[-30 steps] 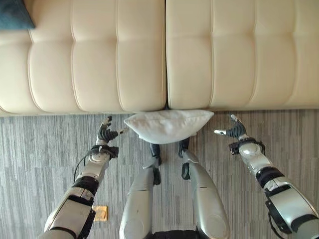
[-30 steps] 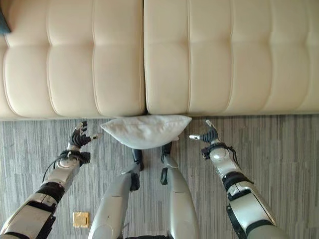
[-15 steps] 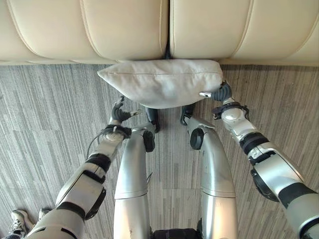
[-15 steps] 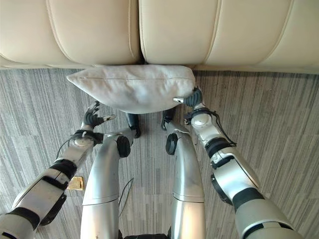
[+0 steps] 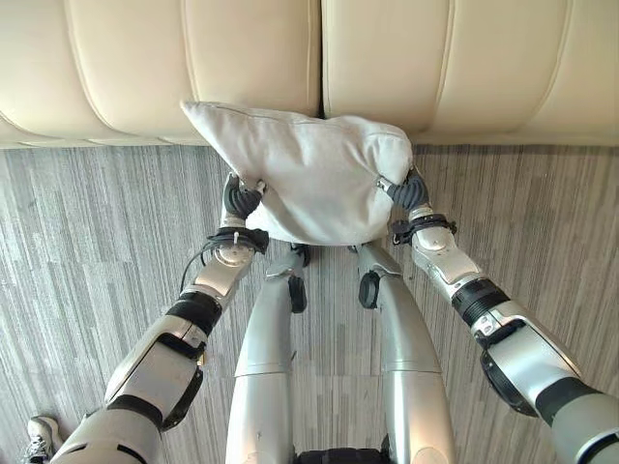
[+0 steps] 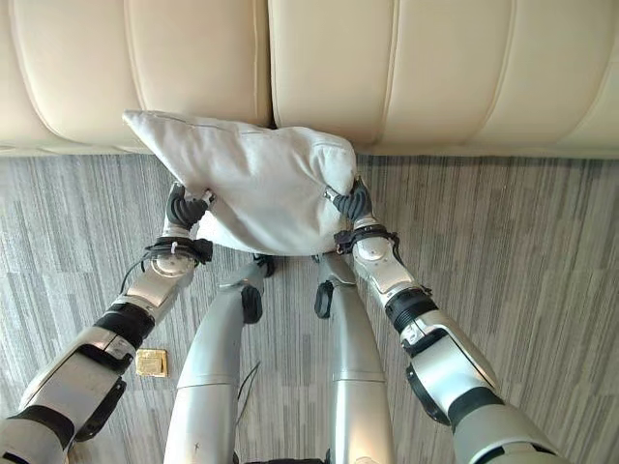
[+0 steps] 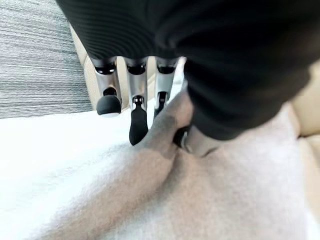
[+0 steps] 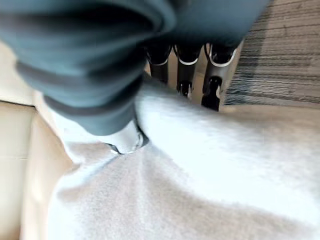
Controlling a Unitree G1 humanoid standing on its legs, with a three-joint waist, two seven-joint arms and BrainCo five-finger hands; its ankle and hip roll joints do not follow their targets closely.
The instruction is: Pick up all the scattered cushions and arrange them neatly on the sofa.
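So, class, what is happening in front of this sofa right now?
The robot holds a white cushion between both hands. The left hand pinches its left edge and the right hand pinches its right edge, fabric bunched between thumb and fingers in each wrist view. The cushion hangs over the grey striped carpet, its top edge against the front of the cream sofa, not yet on the seat.
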